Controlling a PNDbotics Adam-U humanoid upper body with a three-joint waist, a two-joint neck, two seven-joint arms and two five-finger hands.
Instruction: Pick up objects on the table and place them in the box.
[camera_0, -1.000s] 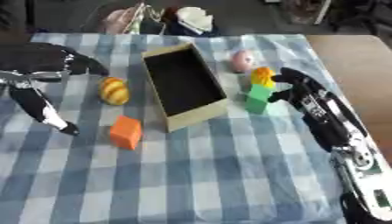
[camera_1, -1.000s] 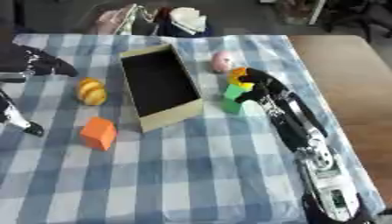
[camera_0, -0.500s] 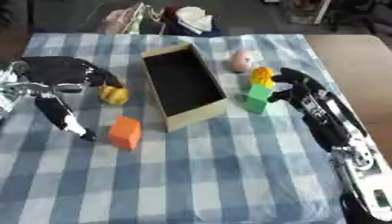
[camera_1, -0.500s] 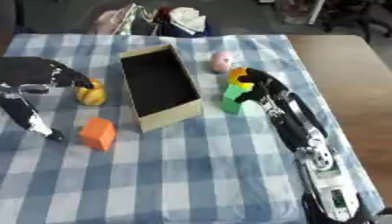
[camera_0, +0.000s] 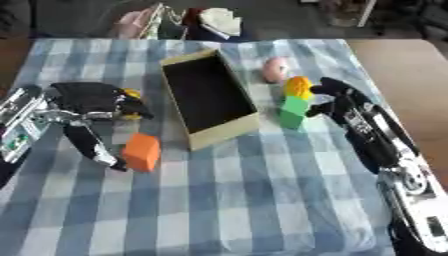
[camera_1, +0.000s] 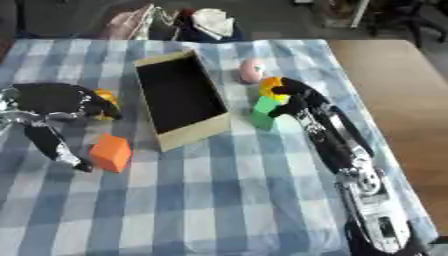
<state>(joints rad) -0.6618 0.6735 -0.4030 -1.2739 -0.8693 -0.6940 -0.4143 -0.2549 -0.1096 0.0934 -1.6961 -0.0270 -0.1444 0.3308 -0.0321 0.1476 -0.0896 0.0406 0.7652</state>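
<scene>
Though no writing can be read on anything, the left eye view shows the left hand (camera_0: 94, 98) curled over a yellow ball (camera_0: 131, 95) on the checked tablecloth (camera_0: 245, 200), its thumb reaching down beside an orange block (camera_0: 142, 152). The open box (camera_0: 210, 95) lies just right of that hand. In the right eye view, the right hand (camera_1: 293, 97) has curled fingers well above a green block (camera_1: 265, 111), with a yellow-orange piece (camera_1: 269, 85) and a pink ball (camera_1: 252, 70) just beyond; it does not grip the block.
</scene>
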